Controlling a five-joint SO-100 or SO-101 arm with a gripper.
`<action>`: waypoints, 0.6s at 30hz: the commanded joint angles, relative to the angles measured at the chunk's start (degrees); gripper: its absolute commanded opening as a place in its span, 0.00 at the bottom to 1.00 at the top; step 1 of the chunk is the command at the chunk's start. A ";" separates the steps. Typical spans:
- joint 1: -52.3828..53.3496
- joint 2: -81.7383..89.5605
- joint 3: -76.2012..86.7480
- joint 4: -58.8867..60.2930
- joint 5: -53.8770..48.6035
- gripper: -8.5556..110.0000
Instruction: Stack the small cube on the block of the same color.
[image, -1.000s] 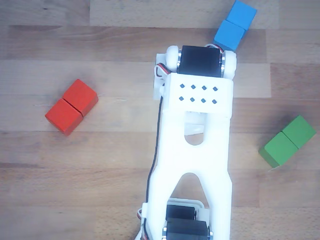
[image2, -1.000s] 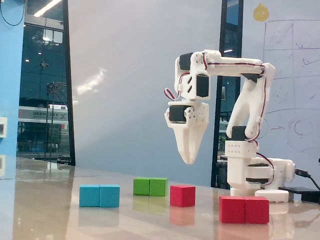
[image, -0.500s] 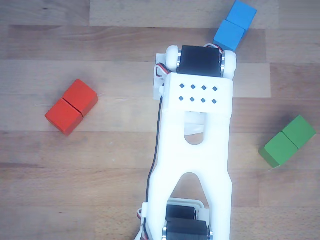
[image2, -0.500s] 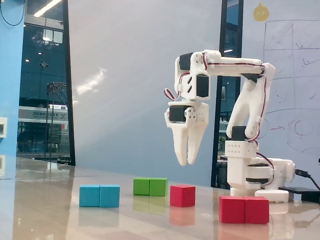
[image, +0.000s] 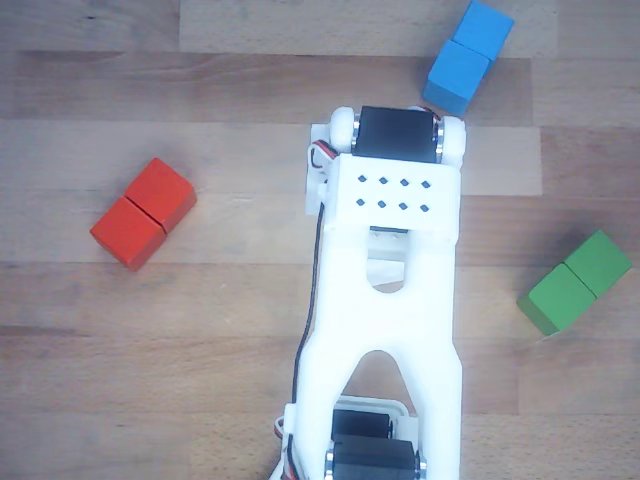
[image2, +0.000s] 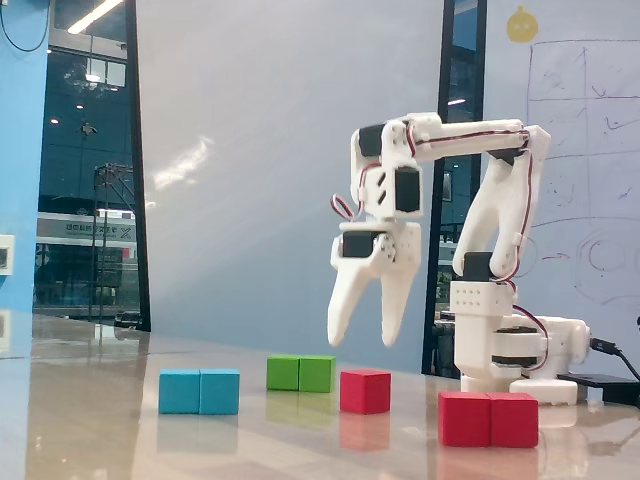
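Hanging above the small cube (image2: 365, 390), your jaws (image2: 362, 338) are spread wide, holding nothing. One red block (image2: 489, 419), one blue block (image2: 199, 391), one green block (image2: 300, 373).

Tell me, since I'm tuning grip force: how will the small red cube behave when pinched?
The small cube looks rigid with flat matte faces, so it probably won't roll or squash. Sitting flat on the table, it seems unlikely to tip. The open gripper hangs above it.
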 joint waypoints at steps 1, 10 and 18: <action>-0.35 -0.09 2.46 -4.75 -0.26 0.37; 0.26 -5.80 3.69 -9.14 -0.18 0.37; 0.26 -9.67 4.13 -11.87 0.00 0.37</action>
